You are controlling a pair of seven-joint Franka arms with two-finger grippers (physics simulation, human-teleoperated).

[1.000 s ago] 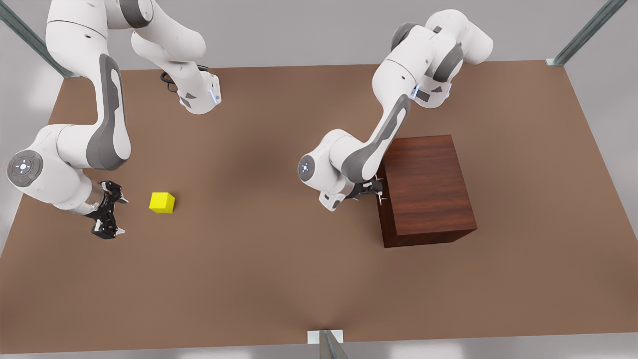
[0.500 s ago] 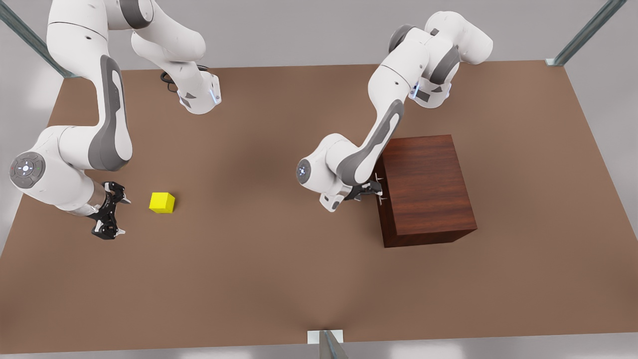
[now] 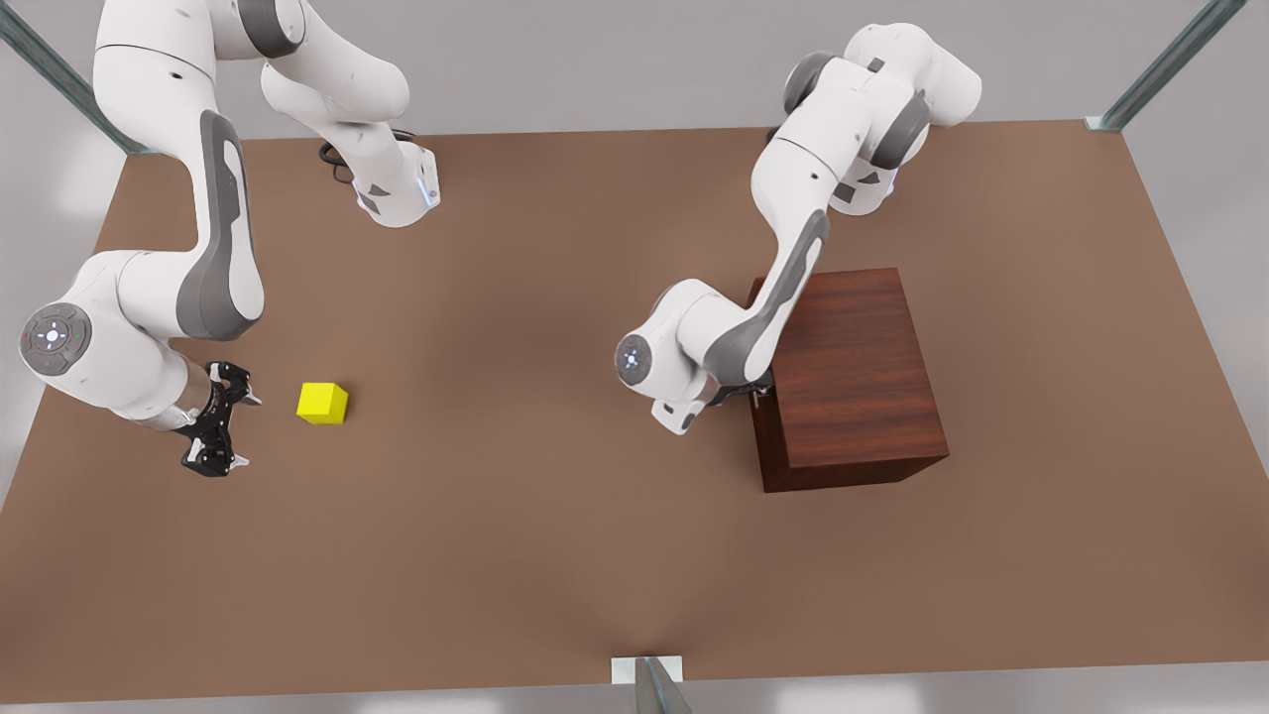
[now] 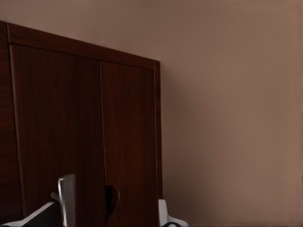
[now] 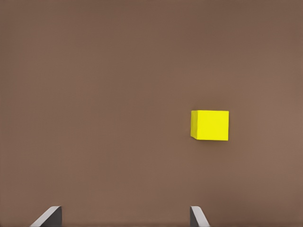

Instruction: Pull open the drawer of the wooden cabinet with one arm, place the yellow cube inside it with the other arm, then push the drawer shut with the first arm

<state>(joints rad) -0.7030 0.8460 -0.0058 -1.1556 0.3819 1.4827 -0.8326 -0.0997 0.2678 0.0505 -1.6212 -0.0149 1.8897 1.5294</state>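
Right up against the wooden cabinet [image 3: 848, 377], the left tool [image 3: 755, 389] sits at the drawer [image 4: 85, 137] front by its handle [image 4: 66, 198], can't tell if it's clamped. Well away from the cabinet, the yellow cube [image 3: 322, 403] sits on the surface [image 3: 516, 526], right tool [image 3: 220, 428] spread wide just beside it.

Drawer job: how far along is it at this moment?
Nothing is finished. The drawer sits flush in the wooden cabinet. In hand: the left claw is at the drawer front, fingers open either side of the handle. The yellow cube lies on the table, with the right claw open beside it, waiting. Left: pulling, placing, pushing shut.
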